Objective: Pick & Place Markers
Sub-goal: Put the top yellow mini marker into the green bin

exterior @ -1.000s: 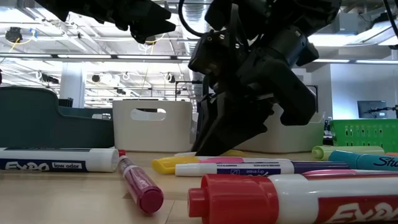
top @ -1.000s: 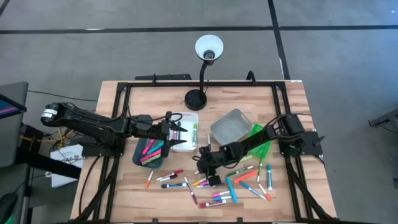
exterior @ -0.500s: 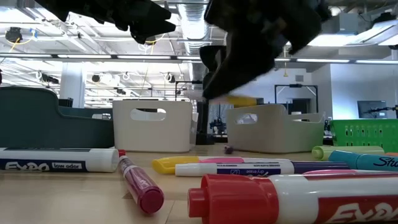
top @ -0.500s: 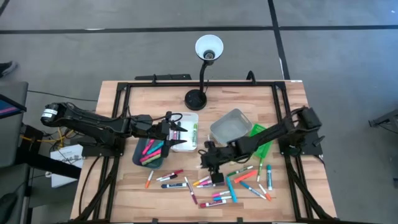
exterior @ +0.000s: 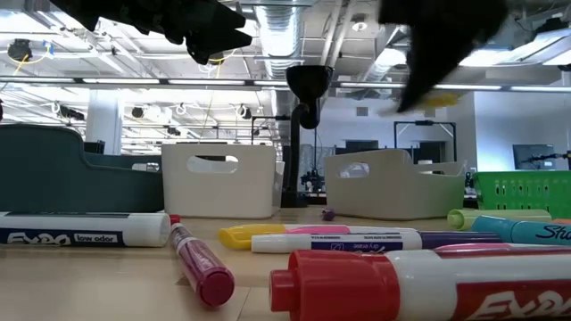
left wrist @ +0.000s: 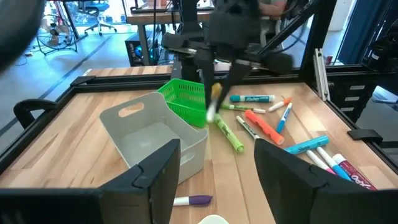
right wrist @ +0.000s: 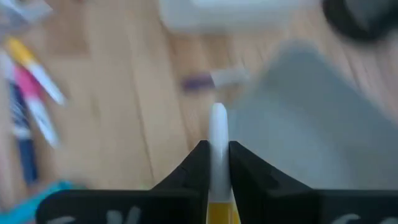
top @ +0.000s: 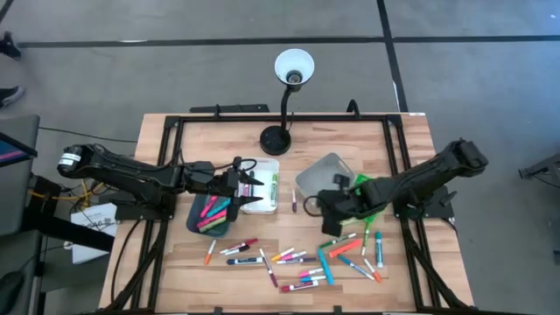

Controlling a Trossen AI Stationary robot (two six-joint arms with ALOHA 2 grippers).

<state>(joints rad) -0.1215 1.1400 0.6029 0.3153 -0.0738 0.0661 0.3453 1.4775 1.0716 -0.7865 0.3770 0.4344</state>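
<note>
One marker (right wrist: 217,134), white with a yellow end, sits clenched between my right gripper (top: 328,206) jaws, poking out past the fingertips, lifted near the grey bin's (top: 325,172) edge. It could pivot or slide free, since I pinch only its tail; letting go early would drop it outside the bin. My left gripper (top: 248,185) waits, jaws wide, over the white bin (top: 265,164). Many markers (top: 297,267) lie loose on the table (top: 223,140).

Wooden table (top: 219,271): markers (top: 302,273), bins (top: 325,179), lamp (top: 276,137)
</note>
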